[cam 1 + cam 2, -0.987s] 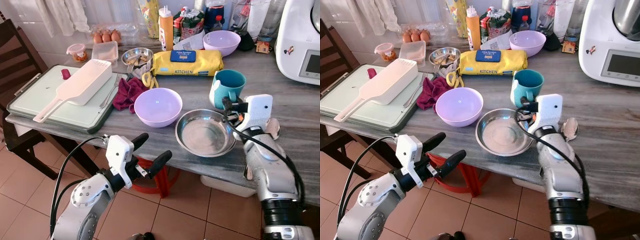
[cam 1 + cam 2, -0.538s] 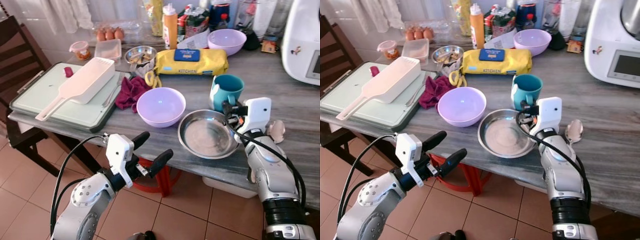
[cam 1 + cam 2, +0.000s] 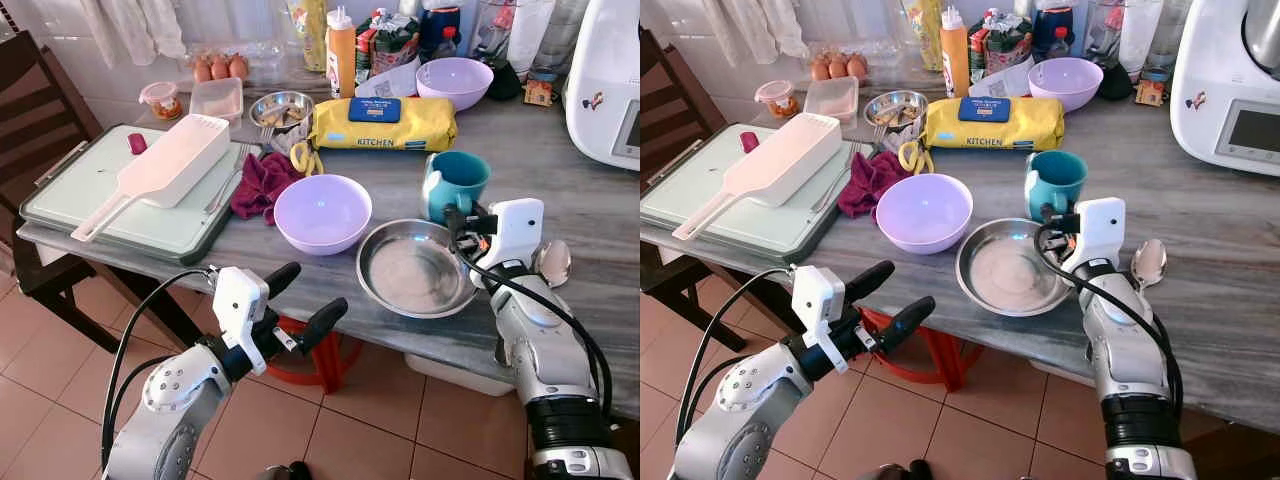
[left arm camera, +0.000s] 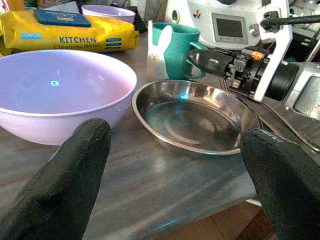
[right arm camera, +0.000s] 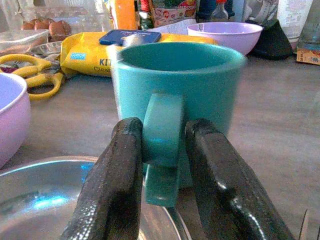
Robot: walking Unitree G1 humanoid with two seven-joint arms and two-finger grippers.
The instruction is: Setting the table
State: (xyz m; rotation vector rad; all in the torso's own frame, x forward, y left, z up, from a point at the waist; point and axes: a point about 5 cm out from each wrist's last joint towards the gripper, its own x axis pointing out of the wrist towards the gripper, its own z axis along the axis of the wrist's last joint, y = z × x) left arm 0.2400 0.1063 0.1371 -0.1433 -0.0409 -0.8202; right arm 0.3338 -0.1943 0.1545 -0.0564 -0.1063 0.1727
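Note:
A teal mug stands on the grey table, right behind an empty steel bowl. My right gripper reaches over the bowl's far rim, its two black fingers shut on the mug's handle. A lavender bowl sits to the left of the steel one. A metal spoon lies on the table beside my right wrist. My left gripper hangs open near the table's front edge, facing both bowls, with nothing between its fingers.
A green tray with a white slotted scoop takes the table's left end. A maroon cloth, yellow scissors, a yellow wipes pack, another lavender bowl and a white appliance lie behind. A dark chair stands left.
The head camera has shifted slightly, so the whole scene sits a little differently. The left arm and the bowls hold their places; the right gripper has lowered the mug a little and stays at the mug's handle.

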